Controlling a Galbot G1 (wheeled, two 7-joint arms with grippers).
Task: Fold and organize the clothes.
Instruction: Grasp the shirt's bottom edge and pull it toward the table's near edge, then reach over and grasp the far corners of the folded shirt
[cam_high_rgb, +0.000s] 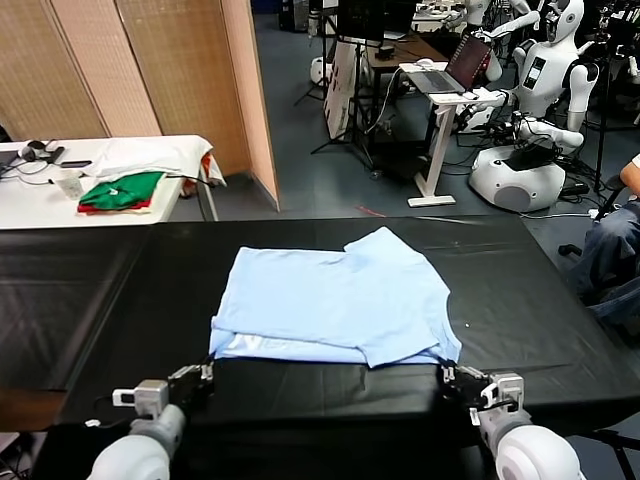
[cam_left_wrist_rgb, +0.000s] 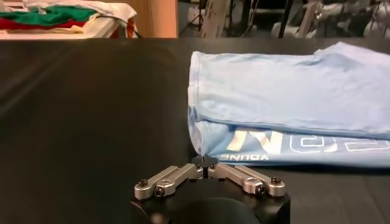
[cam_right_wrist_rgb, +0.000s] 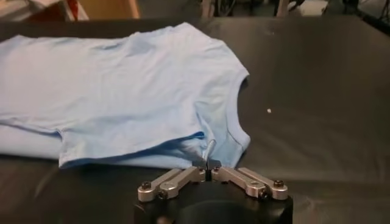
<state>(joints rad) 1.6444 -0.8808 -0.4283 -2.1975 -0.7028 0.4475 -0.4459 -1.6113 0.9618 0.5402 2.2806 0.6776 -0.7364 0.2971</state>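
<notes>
1. One light-blue T-shirt (cam_high_rgb: 335, 300) lies partly folded, top layer doubled over the lower, on the black table (cam_high_rgb: 90, 300), near its front edge.
2. Two grippers sit at that edge: the left gripper (cam_left_wrist_rgb: 204, 162) has its fingers pinched on the shirt's near left corner, beside the white lettering (cam_left_wrist_rgb: 286, 143).
3. The right gripper (cam_right_wrist_rgb: 208, 167) has its fingers pinched on the near right corner.
4. One green-and-red folded pile (cam_high_rgb: 120, 192) lies on a white table (cam_high_rgb: 40, 205) behind.
</notes>
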